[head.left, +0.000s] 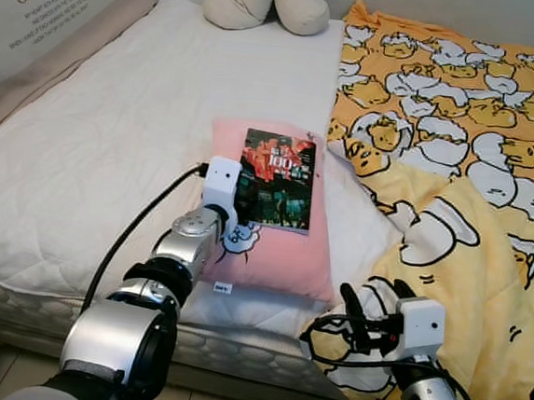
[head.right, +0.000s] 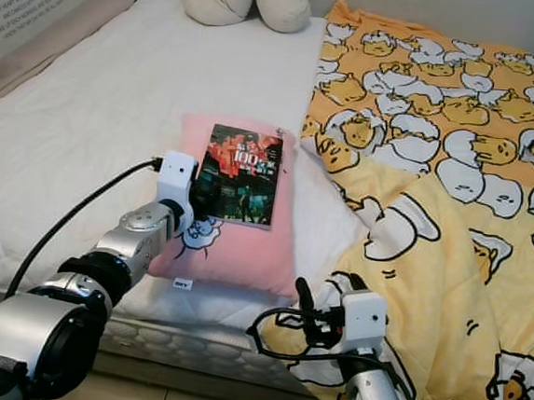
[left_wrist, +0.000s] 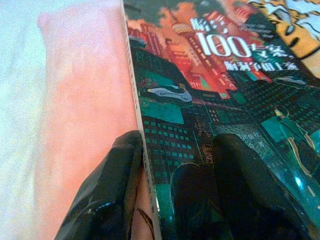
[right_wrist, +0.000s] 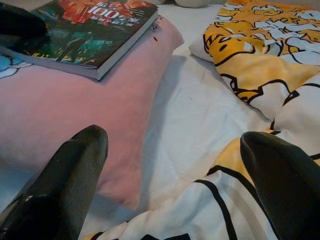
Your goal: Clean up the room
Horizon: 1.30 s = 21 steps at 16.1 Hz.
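A book (head.left: 278, 178) with a dark red and green cover lies on a pink pillow (head.left: 276, 257) in the middle of the bed. My left gripper (head.left: 246, 208) is at the book's near left corner and still open astride its left edge. In the left wrist view one finger (left_wrist: 110, 190) is beside the book's left edge over the pillow and the other (left_wrist: 250, 190) is over the cover (left_wrist: 225, 100). My right gripper (head.left: 369, 317) hovers open by the bed's front edge, over the duvet's corner, with nothing between its fingers (right_wrist: 75, 170).
A yellow duvet (head.left: 474, 181) with a cartoon print covers the bed's right half. The white mattress (head.left: 94, 147) is bare on the left. A beige cushion (head.left: 266, 1) lies at the far end. A printed board (head.left: 32, 2) runs along the left side.
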### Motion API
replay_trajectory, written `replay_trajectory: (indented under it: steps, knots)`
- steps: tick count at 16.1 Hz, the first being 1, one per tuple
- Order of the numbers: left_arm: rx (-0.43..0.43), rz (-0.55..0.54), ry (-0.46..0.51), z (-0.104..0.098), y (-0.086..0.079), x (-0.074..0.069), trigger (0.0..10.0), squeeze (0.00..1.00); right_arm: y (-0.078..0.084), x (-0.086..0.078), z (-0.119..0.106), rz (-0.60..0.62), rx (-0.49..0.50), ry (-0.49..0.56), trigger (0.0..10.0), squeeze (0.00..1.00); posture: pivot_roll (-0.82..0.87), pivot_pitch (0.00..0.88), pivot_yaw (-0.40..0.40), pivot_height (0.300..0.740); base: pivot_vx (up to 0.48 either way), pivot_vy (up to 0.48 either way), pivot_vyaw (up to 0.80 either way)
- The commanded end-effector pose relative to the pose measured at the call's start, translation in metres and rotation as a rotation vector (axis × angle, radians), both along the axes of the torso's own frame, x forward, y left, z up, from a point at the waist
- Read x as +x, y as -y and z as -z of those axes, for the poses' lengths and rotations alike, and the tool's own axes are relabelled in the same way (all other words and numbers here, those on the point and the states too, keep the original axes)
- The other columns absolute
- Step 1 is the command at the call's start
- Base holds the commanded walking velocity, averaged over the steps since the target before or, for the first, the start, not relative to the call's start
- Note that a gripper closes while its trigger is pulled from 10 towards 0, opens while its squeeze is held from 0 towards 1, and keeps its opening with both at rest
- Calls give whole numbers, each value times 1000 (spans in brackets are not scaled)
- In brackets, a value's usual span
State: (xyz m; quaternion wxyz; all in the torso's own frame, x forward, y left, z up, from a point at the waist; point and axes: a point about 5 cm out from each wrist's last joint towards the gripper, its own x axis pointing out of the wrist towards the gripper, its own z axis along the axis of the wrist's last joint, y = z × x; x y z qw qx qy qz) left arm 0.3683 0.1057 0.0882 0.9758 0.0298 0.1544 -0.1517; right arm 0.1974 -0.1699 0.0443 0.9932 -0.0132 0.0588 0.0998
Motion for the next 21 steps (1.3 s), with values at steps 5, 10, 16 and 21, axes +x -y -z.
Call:
replay_trajectory:
  steps: [5,10,16,21]
  knots:
    - [9,75,32,1,4,-3,0,0,-2,2,-3,-17,7,17,10000,0,-135,0,34,740,0,0,0]
    - [-114,87,138,-21,1,5,0,0,-10,20,-36,-53,24,138,10000,0,-123,0,33,740,0,0,0]
    - [-374,-17,320,-70,-27,21,0,0,-12,22,-35,-50,33,125,10000,0,-93,0,25,740,0,0,0]
    - [-182,-159,421,-79,-68,19,10000,0,-12,26,-47,-27,61,168,10000,0,-81,0,29,740,0,0,0]
